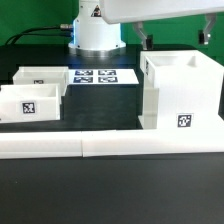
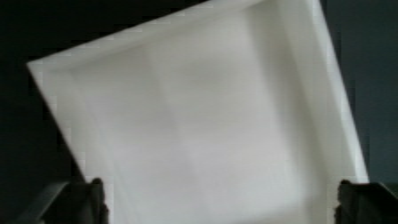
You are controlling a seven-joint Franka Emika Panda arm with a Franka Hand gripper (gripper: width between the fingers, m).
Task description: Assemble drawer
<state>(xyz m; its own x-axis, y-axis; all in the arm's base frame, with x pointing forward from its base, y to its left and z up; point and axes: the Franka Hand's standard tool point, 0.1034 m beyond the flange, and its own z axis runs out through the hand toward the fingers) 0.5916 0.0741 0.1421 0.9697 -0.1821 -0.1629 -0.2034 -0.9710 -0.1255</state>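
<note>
The drawer housing (image 1: 180,95), a large white cube-like box with a square tag on its front, stands at the exterior view's right. Two smaller open-top trays stand at the exterior view's left, one in front (image 1: 30,103) and one behind it (image 1: 42,76). My gripper (image 1: 174,40) hangs above the housing with its jaws wide open and empty. In the wrist view the housing (image 2: 196,110) fills most of the picture. The dark fingertips (image 2: 82,200) of my gripper (image 2: 215,205) stand far apart on either side of it.
The marker board (image 1: 100,77) lies flat in front of the robot's white base (image 1: 95,35). A long white L-shaped bar (image 1: 110,148) runs along the front of the black table, close to the housing and the front tray.
</note>
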